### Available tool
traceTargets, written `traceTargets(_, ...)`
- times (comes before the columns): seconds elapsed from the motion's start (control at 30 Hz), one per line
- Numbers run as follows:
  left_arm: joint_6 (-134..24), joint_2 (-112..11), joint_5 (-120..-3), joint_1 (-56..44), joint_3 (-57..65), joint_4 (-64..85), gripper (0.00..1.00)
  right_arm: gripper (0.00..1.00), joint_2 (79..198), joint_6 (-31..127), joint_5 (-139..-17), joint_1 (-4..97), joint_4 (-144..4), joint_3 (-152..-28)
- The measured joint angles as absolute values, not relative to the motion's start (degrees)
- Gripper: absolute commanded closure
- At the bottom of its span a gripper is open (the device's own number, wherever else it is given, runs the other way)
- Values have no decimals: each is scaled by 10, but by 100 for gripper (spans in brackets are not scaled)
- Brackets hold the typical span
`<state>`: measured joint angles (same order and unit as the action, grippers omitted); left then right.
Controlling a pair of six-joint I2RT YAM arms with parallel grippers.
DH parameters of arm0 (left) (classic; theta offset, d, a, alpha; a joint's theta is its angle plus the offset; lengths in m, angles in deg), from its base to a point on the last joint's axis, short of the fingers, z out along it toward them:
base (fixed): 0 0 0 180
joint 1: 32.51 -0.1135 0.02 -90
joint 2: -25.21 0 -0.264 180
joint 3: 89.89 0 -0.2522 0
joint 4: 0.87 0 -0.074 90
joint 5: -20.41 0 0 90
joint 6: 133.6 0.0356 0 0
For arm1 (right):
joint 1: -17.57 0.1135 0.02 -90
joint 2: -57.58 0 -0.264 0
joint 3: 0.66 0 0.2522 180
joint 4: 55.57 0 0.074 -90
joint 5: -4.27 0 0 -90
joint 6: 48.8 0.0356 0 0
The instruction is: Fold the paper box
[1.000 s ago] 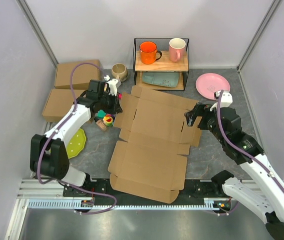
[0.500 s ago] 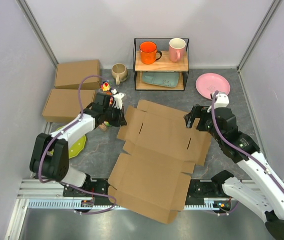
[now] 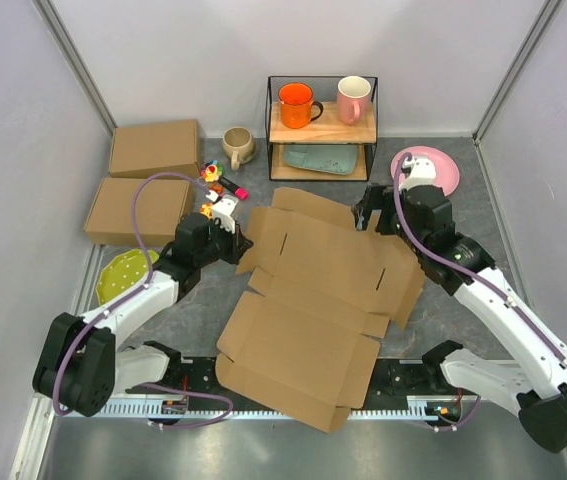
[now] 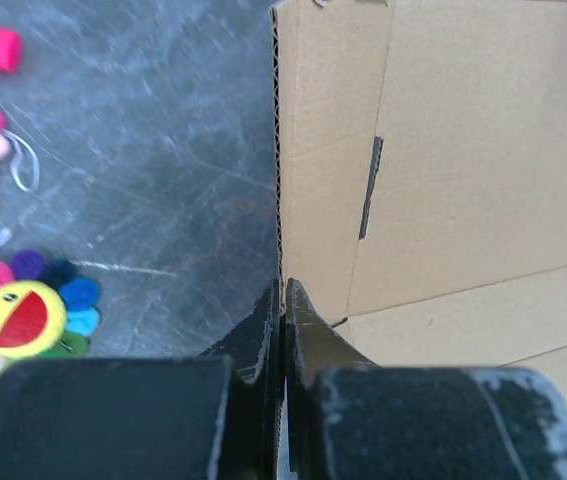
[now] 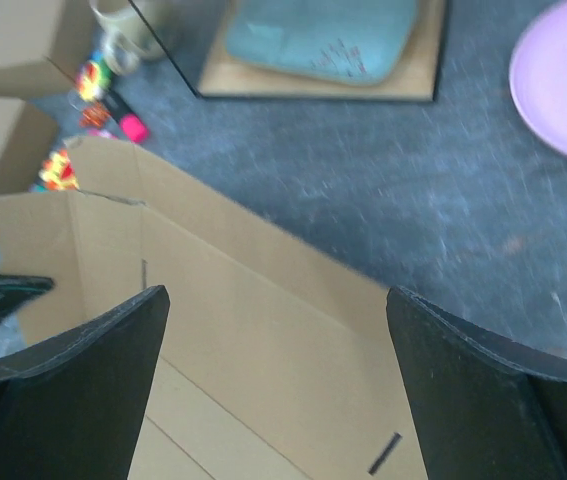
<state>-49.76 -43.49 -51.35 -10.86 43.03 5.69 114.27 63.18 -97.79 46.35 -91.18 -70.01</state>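
You've barely started: the paper box [image 3: 313, 290] lies spread out with 0 panels folded, left gripper [image 4: 283, 318] pinching its left edge, right gripper [image 5: 275, 302] wide open, empty.

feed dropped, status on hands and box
Left hand shut on side flap edge of unfolded brown cardboard mailer. Right hand open over its far edge. Rainbow plush flower beside flap.

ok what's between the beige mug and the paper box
A pink cylinder and small colourful toys lie between the beige mug and the paper box, clearest in the top view.
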Motion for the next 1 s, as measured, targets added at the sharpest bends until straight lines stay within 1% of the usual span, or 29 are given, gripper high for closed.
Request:
traceTargets(0.13,-501,-422,-569,-95,466,-34,98,4,1175,607,-944,463,-867,-746)
traceTargets(0.27,-502,-424,-613,-88,487,-100,98,5,1236,579,-915,464,-828,-798)
traceTargets(0.43,-500,-425,-636,-73,521,-163,98,4,1305,531,-892,471,-786,-805)
traceTargets(0.83,-481,-439,-625,-44,531,-190,98,3,1387,411,-869,487,-752,-807)
traceTargets(1.0,-469,-439,-619,-35,531,-189,98,7,1429,369,-866,494,-747,-822)
